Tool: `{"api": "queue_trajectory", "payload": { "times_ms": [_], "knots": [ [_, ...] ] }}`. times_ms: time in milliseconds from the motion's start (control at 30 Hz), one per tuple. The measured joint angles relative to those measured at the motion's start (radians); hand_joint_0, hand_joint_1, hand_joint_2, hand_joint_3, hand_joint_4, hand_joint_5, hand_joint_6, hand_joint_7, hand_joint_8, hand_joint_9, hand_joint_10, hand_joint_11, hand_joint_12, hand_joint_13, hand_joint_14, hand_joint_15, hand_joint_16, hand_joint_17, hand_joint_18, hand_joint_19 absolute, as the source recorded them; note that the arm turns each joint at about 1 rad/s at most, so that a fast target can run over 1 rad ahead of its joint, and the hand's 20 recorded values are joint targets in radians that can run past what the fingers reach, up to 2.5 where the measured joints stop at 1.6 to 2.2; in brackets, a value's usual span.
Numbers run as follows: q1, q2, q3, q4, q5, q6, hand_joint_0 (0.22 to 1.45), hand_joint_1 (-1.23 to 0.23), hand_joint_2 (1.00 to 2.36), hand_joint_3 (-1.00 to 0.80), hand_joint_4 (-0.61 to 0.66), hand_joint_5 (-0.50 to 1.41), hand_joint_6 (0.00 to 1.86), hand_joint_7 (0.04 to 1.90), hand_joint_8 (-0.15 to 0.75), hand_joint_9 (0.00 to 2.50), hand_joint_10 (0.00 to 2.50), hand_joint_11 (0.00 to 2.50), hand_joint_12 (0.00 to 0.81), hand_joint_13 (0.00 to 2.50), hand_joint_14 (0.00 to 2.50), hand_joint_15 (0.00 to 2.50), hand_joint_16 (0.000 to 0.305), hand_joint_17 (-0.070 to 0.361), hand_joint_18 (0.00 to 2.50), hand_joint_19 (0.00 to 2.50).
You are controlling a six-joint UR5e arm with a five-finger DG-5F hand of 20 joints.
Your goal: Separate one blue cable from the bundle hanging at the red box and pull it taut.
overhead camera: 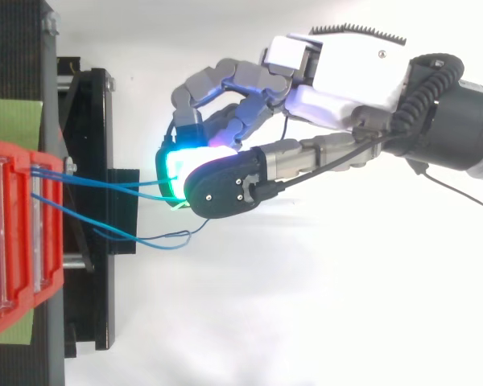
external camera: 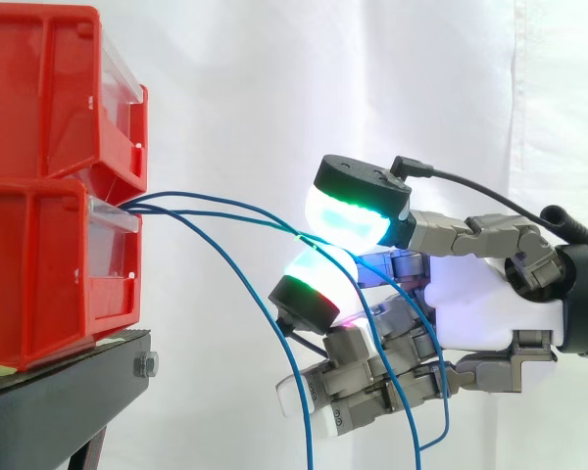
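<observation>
Pinched between the hand's (external camera: 480, 304) pads (external camera: 353, 217), one blue cable (overhead camera: 97, 181) raised above the sagging bundle (external camera: 274, 333) (separation apparently done), slightly bowed, left to draw taut from the red box (external camera: 49, 264).

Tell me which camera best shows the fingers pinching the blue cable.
Side view: the blue cable runs from the red box between the fingers. The top view shows it reaching them, but a fingertip hides the pinch.

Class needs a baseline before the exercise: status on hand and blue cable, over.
Hand pinching one blue cable between glowing pads. Cable runs from red bin, slight arch, not fully taut. Second blue cable hangs loose below; nothing blocking.
</observation>
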Motion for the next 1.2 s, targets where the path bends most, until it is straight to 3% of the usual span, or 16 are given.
{"api": "queue_trajectory", "payload": {
  "times_ms": [467, 633, 933, 1200],
  "knots": [
    [0.000, 0.000, 0.000, -0.006, 0.004, -0.005, 0.70, -0.77, 1.00, -0.50, 0.06, -0.22, 0.94, 1.14, 0.271, 0.95, 0.02, 1.06, 0.321, 0.69, 0.01, 0.40, 0.040, 0.090, 0.56, 0.37],
    [-0.001, 0.000, 0.000, -0.007, 0.004, -0.005, 0.58, -0.67, 1.00, -0.50, 0.12, -0.20, 0.92, 1.14, 0.286, 0.98, 0.02, 1.06, 0.325, 0.69, 0.02, 0.42, 0.041, 0.092, 0.55, 0.39],
    [0.000, 0.000, 0.000, -0.008, 0.010, -0.006, 0.53, -0.42, 1.00, -0.50, 0.14, -0.18, 0.90, 1.20, 0.306, 1.03, 0.02, 1.06, 0.343, 0.69, 0.02, 0.44, 0.045, 0.102, 0.53, 0.43],
    [0.000, 0.000, 0.000, -0.009, 0.012, -0.005, 0.46, -0.48, 1.00, -0.50, 0.15, -0.18, 0.90, 1.17, 0.333, 1.03, 0.02, 1.06, 0.372, 0.70, 0.02, 0.44, 0.052, 0.118, 0.53, 0.44]
  ]
}}
